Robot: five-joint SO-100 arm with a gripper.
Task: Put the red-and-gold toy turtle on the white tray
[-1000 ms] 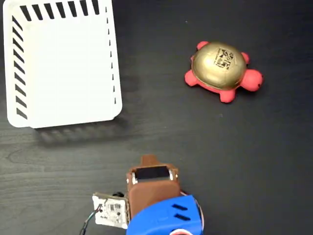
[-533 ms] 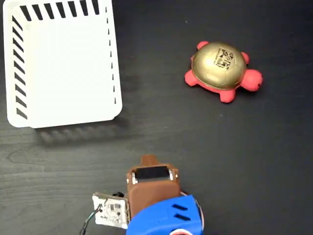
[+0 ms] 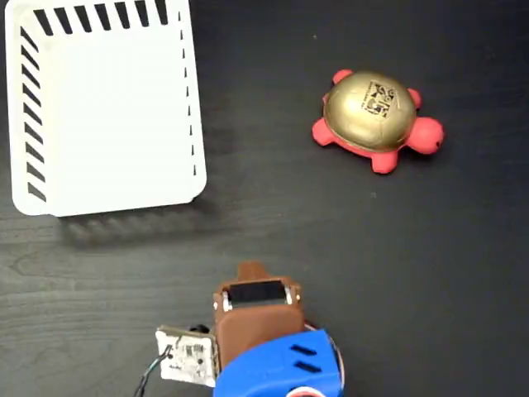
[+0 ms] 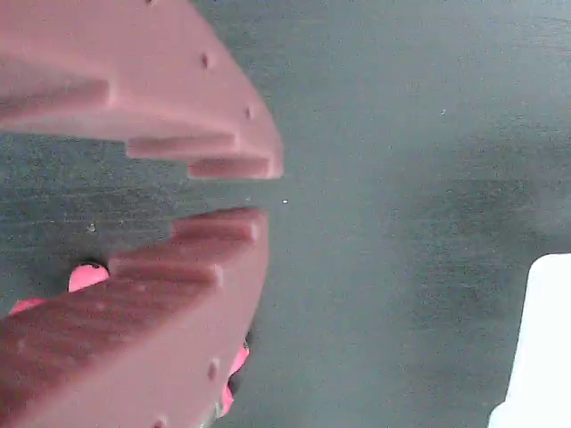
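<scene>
Your arm (image 3: 256, 331) has a brown upper block with a black rectangular inset, a blue shell with two slots below it, and a small circuit board with wires on its left. The tool (image 4: 241, 196) has stepped reddish-brown fingers (image 4: 134, 312) dotted with small holes.

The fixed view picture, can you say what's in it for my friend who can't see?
A red-and-gold toy turtle sits on a dark table, upper right. A white tray, with nothing in it, lies upper left. The robot arm is at the bottom, touching neither.
</scene>
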